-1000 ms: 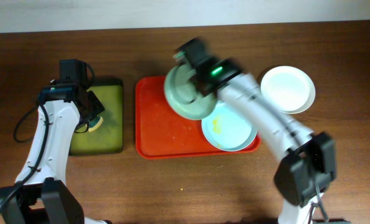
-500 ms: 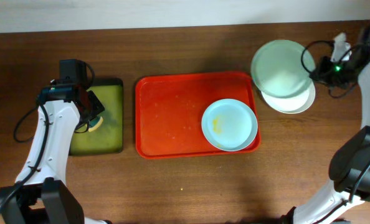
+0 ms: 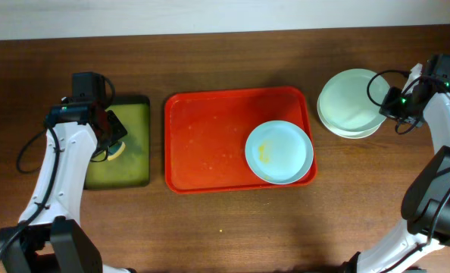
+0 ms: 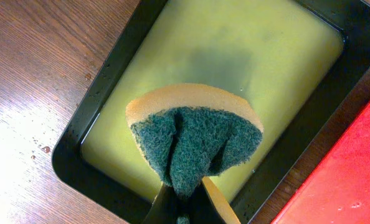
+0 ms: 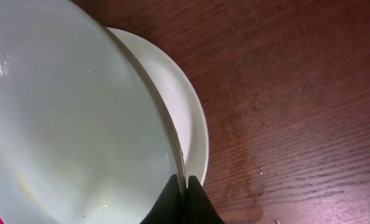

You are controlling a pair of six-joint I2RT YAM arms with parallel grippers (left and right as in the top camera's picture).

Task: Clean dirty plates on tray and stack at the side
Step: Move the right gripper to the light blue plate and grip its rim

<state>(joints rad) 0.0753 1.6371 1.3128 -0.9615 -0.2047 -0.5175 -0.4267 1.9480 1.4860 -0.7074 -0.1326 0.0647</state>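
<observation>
Right gripper (image 5: 184,182) pinched on green plate (image 5: 66,124) rim, laying it over white plate (image 5: 191,118) beside red tray (image 3: 202,144) to stack | left gripper (image 4: 184,202) clamps sponge (image 4: 194,134) above black tub (image 4: 119,59), we judge ready for the smeared blue plate (image 3: 279,152) lying on red tray.

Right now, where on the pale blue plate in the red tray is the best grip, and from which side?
Probably the far rim of the blue plate, from the far side. It lies flat, so only the rim offers a hold; its right and near edges crowd the raised rim of the tray, and the yellow smear sits left of centre.
</observation>
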